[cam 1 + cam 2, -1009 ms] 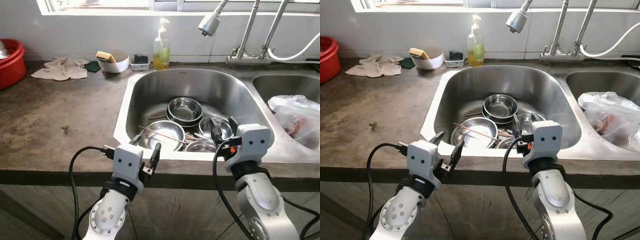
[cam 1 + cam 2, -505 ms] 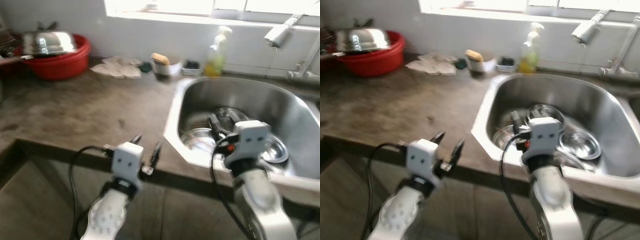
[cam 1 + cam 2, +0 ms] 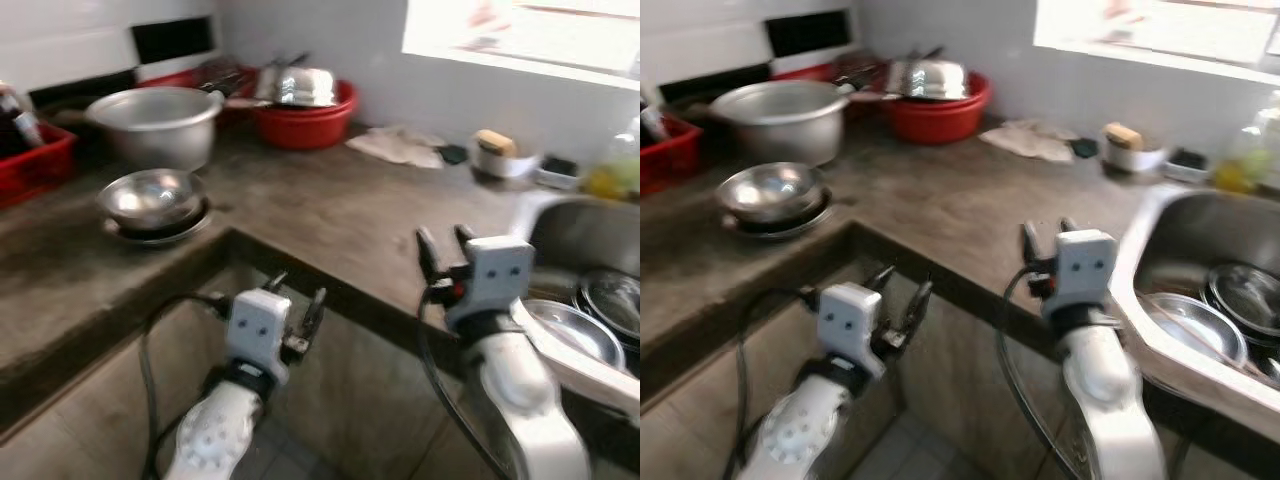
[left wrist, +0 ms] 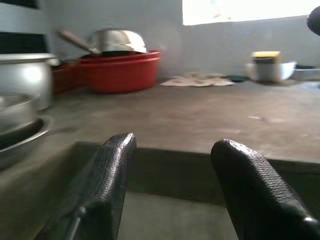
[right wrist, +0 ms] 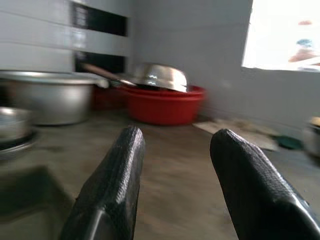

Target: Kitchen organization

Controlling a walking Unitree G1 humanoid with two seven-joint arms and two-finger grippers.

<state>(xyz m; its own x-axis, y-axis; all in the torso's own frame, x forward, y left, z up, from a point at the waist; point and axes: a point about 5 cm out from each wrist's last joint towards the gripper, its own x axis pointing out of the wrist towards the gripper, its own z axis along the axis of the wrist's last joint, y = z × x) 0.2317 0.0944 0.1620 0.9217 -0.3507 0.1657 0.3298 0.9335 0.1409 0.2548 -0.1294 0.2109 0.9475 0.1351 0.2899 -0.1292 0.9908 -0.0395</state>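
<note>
Beyond and left of the left gripper (image 3: 297, 300), fingers spread and empty, a steel bowl (image 3: 152, 197) sits on the counter (image 3: 330, 215). The right gripper (image 3: 441, 246), likewise parted and holding nothing, has the sink (image 3: 1180, 262) beside it, seemingly holding unsorted steel dishes (image 3: 1185, 325). Organizing looks barely begun.

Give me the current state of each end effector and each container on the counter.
Left end effector: open, empty.
Right end effector: open, empty.
Steel bowl: upright, resting on a plate.
Big metal pot: upright, uncovered.
Red basin: loaded with metal dishware.
Sink: holding steel bowls.
</note>
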